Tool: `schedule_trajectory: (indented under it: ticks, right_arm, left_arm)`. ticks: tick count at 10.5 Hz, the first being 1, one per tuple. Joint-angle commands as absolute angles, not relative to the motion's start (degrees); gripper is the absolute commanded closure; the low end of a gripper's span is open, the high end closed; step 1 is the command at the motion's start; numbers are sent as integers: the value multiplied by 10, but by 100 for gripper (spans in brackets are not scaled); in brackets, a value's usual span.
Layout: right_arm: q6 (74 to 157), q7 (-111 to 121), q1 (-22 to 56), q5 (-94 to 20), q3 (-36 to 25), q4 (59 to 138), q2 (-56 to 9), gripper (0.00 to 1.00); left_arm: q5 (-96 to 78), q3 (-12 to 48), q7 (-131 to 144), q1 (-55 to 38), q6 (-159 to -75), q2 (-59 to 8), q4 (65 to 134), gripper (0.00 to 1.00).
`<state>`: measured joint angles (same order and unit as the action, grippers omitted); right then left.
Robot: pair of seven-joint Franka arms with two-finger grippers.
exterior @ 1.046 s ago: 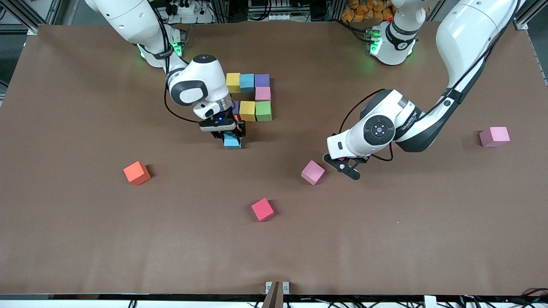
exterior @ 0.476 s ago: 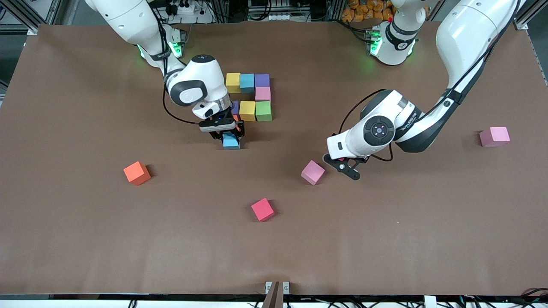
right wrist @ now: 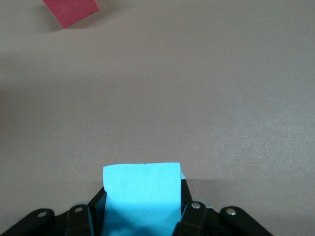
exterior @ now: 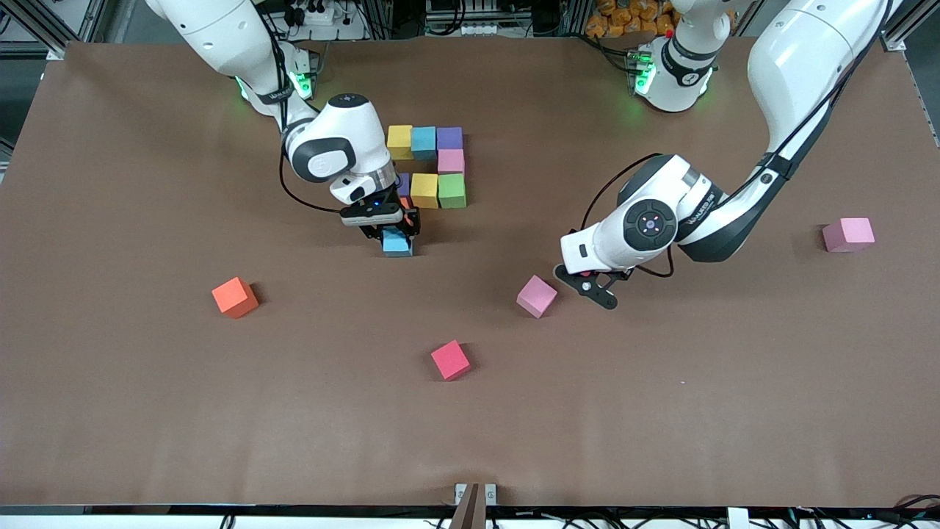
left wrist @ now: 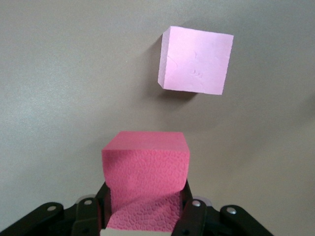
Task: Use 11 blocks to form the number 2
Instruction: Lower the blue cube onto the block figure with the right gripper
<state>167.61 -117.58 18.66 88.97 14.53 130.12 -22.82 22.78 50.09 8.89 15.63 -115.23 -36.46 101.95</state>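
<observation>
The number 2 stands part-built: a yellow block (exterior: 399, 141), light blue block (exterior: 424, 142) and purple block (exterior: 449, 138) in a row. A pink block (exterior: 451, 161), green block (exterior: 452, 190) and second yellow block (exterior: 424, 190) follow. The right wrist partly hides another purple block (exterior: 404, 184). My right gripper (exterior: 395, 234) (right wrist: 141, 201) is shut on a light blue block (exterior: 396, 241) (right wrist: 141, 194), low over the table beside that figure. My left gripper (exterior: 596, 288) (left wrist: 145, 196) is shut on a deep pink block (left wrist: 145, 164), beside a light pink block (exterior: 537, 296) (left wrist: 196, 60).
Loose blocks lie around: an orange block (exterior: 235, 297) toward the right arm's end, a red block (exterior: 450, 360) (right wrist: 71, 10) nearest the front camera, and a pink block (exterior: 848, 234) toward the left arm's end. The brown table (exterior: 661, 411) carries nothing else but an orange block in the figure, partly hidden by the right wrist.
My right gripper has stayed in place with the light blue block. The left arm has not moved.
</observation>
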Motion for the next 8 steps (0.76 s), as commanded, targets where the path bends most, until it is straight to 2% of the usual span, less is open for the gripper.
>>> schedule_trajectory:
  ticks: [1,3,5,6,7,8]
  right_arm:
    - [1681,-1199,174,911,156,1304,-219,100]
    - [1681,-1199,174,910,156,1304,-220,88]
    - [1681,-1201,174,910,156,1304,-220,38]
    - [1681,-1203,174,910,156,1304,-220,29]
    - [1681,-1203,174,910,156,1304,-220,0]
    - [1681,-1203,174,910,156,1304,-220,0]
  left_arm:
    - [238,500,89,153,-1152,-367,1014,100]
    - [238,500,89,153,-1152,-367,1014,100]
    - [238,500,89,153,-1152,-367,1015,100]
    - [238,500,89,153,-1152,-367,1015,100]
    - [238,500,89,153,-1152,-367,1015,100]
    - [238,500,89,153,-1152,-367,1015,100]
